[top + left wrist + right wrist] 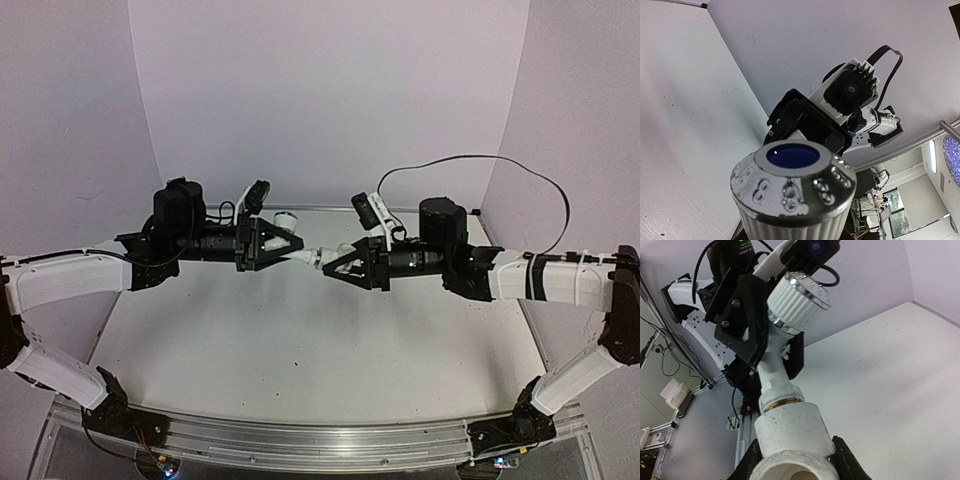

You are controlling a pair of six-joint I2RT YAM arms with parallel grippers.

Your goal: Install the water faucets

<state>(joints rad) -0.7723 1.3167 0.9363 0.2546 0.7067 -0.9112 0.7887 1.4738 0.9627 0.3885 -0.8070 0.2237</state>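
left gripper clamped tight on tap; right gripper closed around white elbow; parts meet at brass thread, above worktop.

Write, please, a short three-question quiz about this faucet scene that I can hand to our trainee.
1. True or false: the left claw and right claw meet above the table, not on it.
2. The disc capping the knobbed faucet part is: A red, B blue, C green?
3. Which claw grips the plain white fitting that has no knob?
Key: 1 true; 2 B; 3 the right claw.
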